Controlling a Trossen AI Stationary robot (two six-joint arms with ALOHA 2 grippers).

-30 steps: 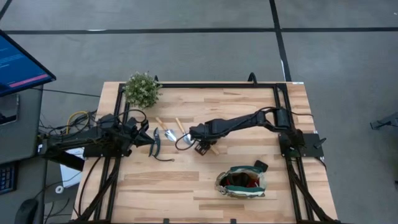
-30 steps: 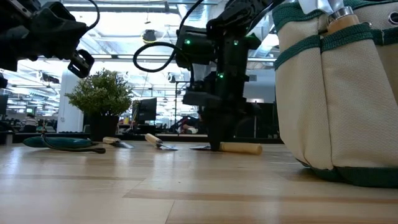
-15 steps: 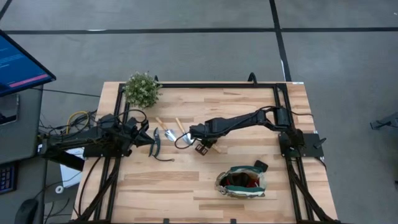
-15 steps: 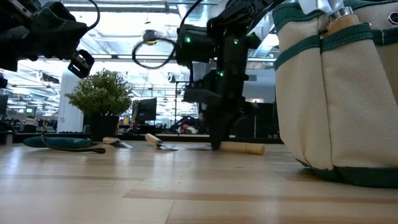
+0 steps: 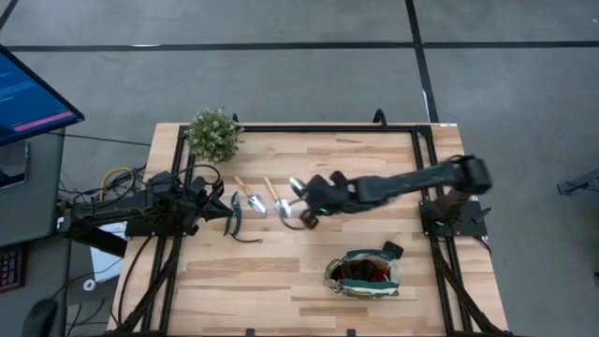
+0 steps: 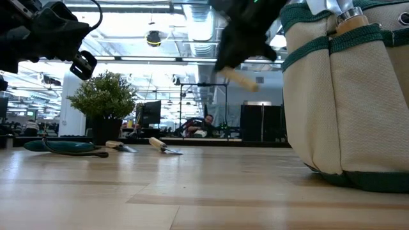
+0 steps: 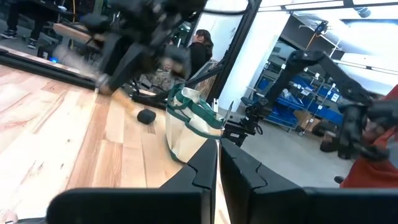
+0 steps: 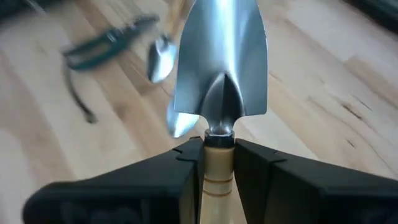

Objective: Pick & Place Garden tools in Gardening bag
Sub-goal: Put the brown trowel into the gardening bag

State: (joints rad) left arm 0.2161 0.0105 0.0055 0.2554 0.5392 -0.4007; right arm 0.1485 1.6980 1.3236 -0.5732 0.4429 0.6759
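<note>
Near the middle of the high view, the right pincer (image 5: 314,208) is clenched on the wooden handle of a trowel (image 8: 221,62), lifted clear of the counter (image 5: 374,159). Carrying it well means keeping the grip firm and arriving above the bag's mouth before letting go, I judge. Toward the lower right stands the gardening bag (image 5: 363,273), well apart; red shows inside, what else I cannot tell. At centre left the left pincer (image 5: 225,203) waits, closed, near the shears (image 5: 236,218).
</note>
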